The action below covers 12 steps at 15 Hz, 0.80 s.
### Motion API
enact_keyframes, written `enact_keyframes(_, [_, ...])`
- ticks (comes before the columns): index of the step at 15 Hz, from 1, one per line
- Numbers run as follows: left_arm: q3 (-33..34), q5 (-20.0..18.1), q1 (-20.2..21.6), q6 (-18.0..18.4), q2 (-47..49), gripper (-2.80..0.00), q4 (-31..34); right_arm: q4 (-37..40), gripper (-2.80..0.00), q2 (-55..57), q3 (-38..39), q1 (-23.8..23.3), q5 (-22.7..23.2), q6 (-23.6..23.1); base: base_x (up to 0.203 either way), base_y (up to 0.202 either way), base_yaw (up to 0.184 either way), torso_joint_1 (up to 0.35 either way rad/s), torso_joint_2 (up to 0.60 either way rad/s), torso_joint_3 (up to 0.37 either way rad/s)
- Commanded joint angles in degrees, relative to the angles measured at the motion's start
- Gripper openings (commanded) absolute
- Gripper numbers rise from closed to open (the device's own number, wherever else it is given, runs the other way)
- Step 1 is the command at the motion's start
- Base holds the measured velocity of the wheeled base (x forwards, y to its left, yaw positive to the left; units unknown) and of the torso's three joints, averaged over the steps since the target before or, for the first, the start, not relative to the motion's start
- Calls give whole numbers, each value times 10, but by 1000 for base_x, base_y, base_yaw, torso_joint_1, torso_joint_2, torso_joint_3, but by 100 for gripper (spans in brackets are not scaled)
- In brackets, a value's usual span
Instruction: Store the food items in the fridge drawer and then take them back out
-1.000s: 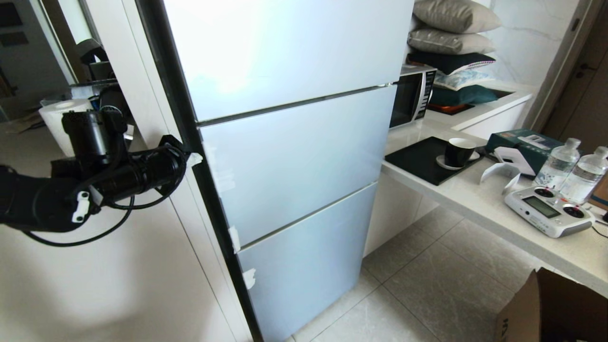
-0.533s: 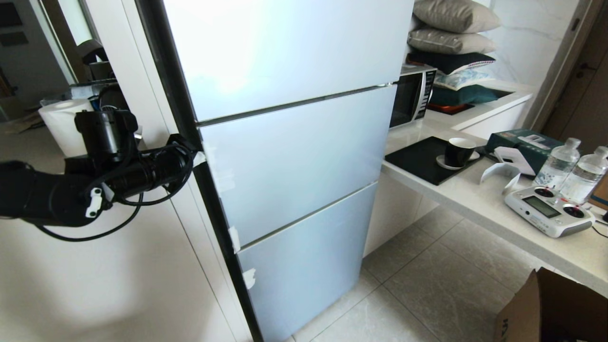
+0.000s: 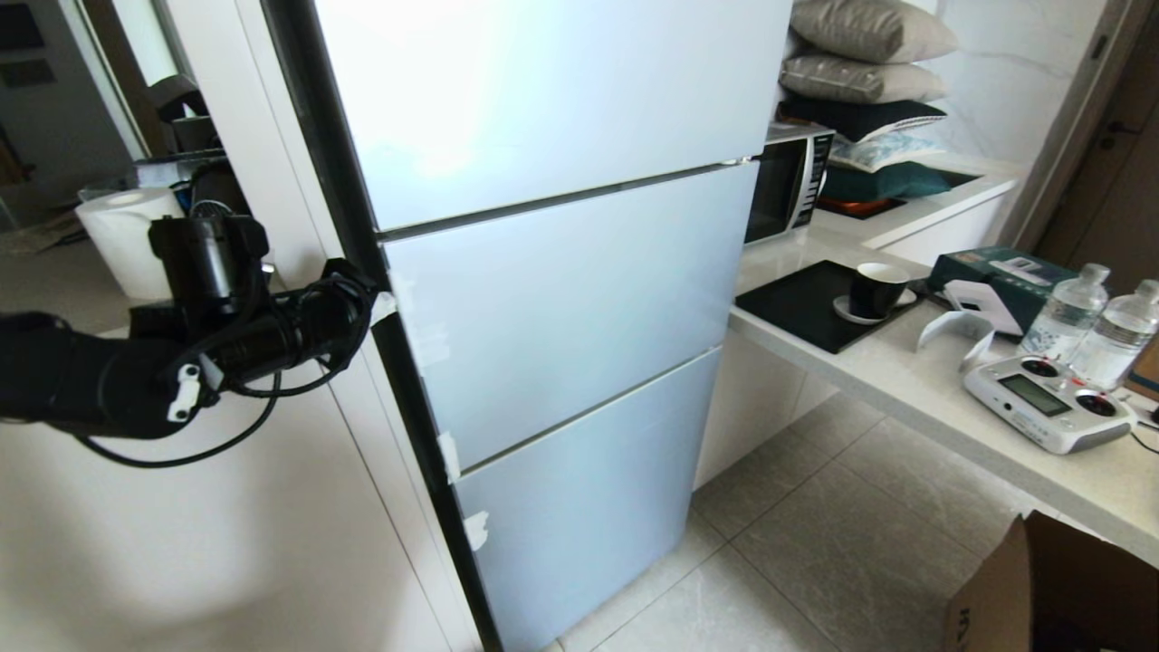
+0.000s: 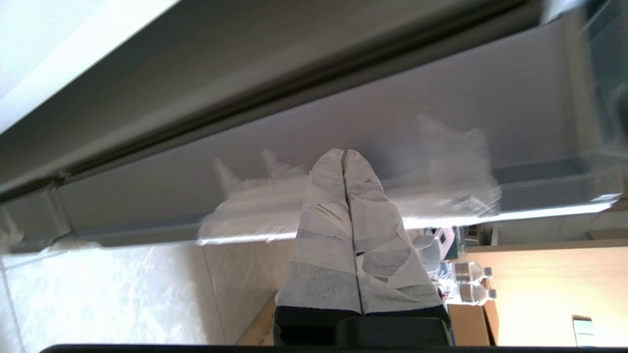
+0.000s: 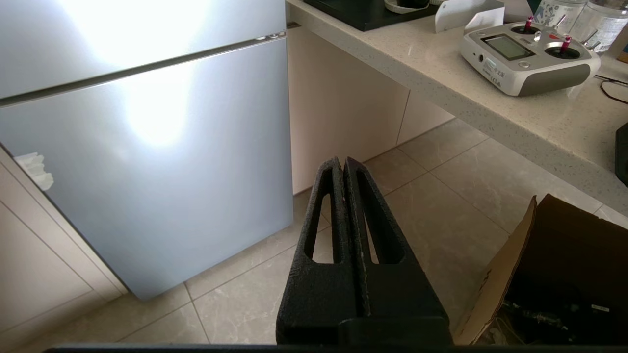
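Fridge (image 3: 561, 272) fills the head view, all three doors closed, and it's my landmark. Over the last second I've brought the left arm in toward the fridge's left edge; the left gripper (image 3: 378, 306) now sits right at the seam on the side of the middle door (image 3: 579, 299), closer than a second ago. Whole view also nudged slightly, so some of that shift is the camera.

Left wrist view: the taped fingers (image 4: 338, 196) are pressed together, nothing between them, tips at or touching the door's side edge (image 4: 343, 122). Contact I can't confirm.

Right gripper (image 5: 343, 166) is parked low, right of the fridge, pointing at the floor tiles (image 5: 431, 196) near a cardboard box (image 5: 564, 274); fingers clenched, empty.

Fruits and the fridge drawer: not visible anywhere. Drawer is presumably behind a closed door; where the fruits are I can't tell.

My read: still at door opening, storing not begun. Next, hook that edge and pull; a slip off the thin edge is the risk.
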Motion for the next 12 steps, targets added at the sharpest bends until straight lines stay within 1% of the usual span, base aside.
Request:
enact_keyframes(1, [10,-3,-6,-3,-5,-280,2,0,-280,1,0,0,0,0,0,0,0,0,0,0])
enact_keyframes(4, [34,-3,-15,-2,-8,-280,2,0,-280,1,0,0,0,0,0,0,0,0,0,0])
enact_keyframes(9, [90,-2,-36,-1,-49,-280,1,0,-280,1,0,0,0,0,0,0,0,0,0,0])
enact_keyframes(12, [124,-1,-65,-1,-81,-280,1,0,-280,1,0,0,0,0,0,0,0,0,0,0])
